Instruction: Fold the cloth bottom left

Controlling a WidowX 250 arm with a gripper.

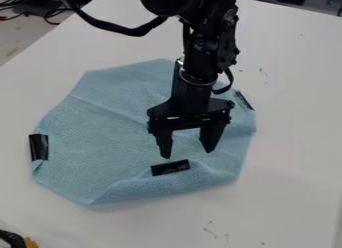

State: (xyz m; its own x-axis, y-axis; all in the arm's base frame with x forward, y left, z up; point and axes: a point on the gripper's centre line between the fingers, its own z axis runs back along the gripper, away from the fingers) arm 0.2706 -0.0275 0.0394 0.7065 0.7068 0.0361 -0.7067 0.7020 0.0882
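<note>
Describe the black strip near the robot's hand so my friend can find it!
On the white table, find the light-blue cloth, then its bottom fold. The black strip at that fold is closest to the robot's hand; the left strip and upper-right strip lie farther off, at the cloth's edges.

Counter: the white counter (287,197) ran out of view at the right and bottom; its far-left edge slanted across the upper left.
Cloth: a light blue cloth (100,142) lay directly on it, creased, its near edge folded over.
Marks: small dark marks (210,229) showed below the cloth, with others to its upper right.
</note>
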